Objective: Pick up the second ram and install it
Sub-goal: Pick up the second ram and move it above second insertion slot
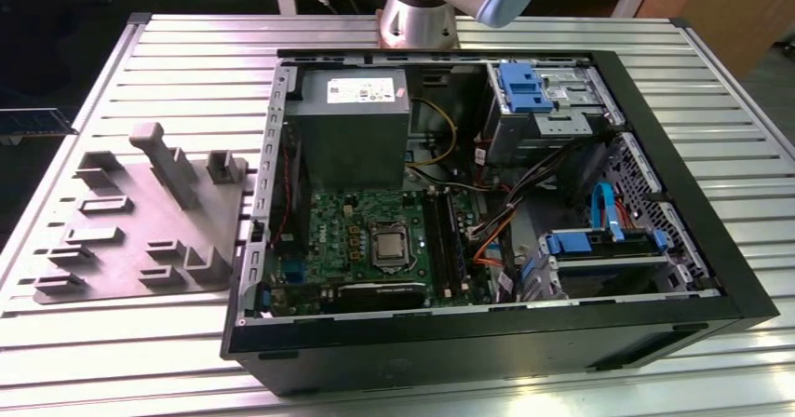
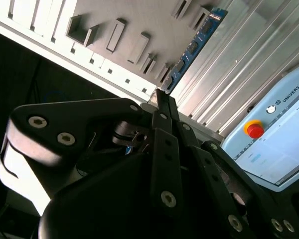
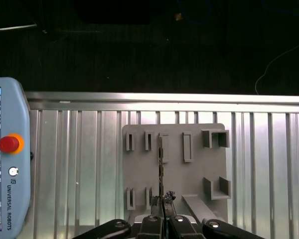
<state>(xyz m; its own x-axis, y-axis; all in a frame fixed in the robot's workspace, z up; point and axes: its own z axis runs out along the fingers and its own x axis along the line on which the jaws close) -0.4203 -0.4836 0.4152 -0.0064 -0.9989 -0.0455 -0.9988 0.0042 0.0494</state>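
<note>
Pincer: one. In both wrist views I see its two black fingers brought together (image 2: 161, 97) (image 3: 163, 199), pinching the near end of the stick.
Second ram: one in my grip, a thin blue-green board with black chips (image 2: 194, 47). In the first wrist view I see it edge-on (image 3: 161, 169). It juts out from the fingertips over the grey plate, and I cannot tell if its far end touches anything.
Holder plate: one, grey (image 3: 194, 179) (image 1: 218, 217). Its far row has four narrow slots and one box pocket.
Pendant: one, pale blue (image 3: 5, 149) (image 2: 284, 134), lying on the slats well apart from the plate. It carries one red button (image 3: 8, 144).
Computer case: one, black and open on top (image 1: 497, 338), just beside the plate on the exterior view's right.
Inside the case: one silver-topped processor (image 1: 389, 245) on the green motherboard, one grey power supply (image 1: 354, 119), and long black slots beside the processor. I cannot tell what sits in them.
Arm base: one, at the far edge (image 1: 416, 17).
Surface: ribbed aluminium slats (image 1: 695, 54) carrying everything.
Room: dark floor past the surface edge (image 3: 139, 50).
</note>
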